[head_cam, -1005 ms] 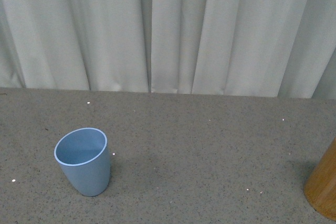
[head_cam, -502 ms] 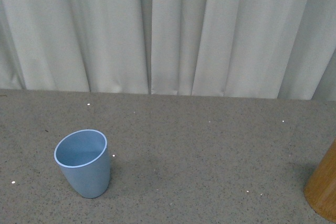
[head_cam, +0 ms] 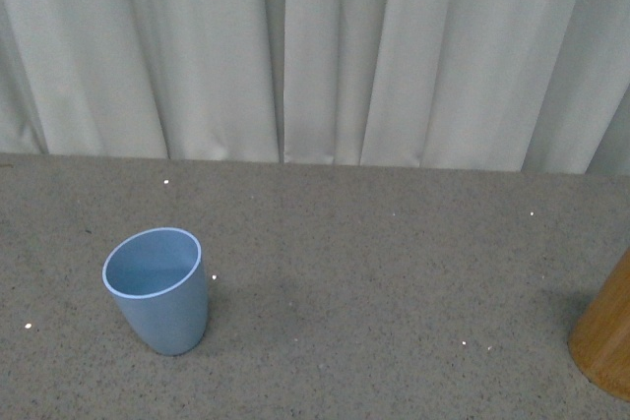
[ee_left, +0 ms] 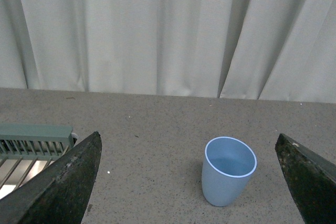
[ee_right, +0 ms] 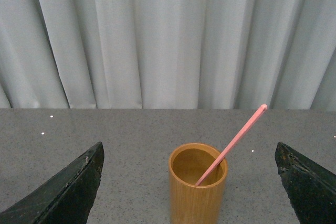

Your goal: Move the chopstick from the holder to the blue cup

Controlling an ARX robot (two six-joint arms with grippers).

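The left pincer (ee_left: 188, 136) gapes wide and empty before the blue cup (ee_left: 229, 171). The right pincer (ee_right: 189, 144) is equally spread before the holder (ee_right: 195, 203), where 1 pink chopstick (ee_right: 233, 141) leans, on the worktop (ee_right: 105, 129).

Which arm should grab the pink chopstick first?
The right one. The right fingers are open and face the wooden holder, where the pink chopstick leans. The left fingers face the blue cup instead.
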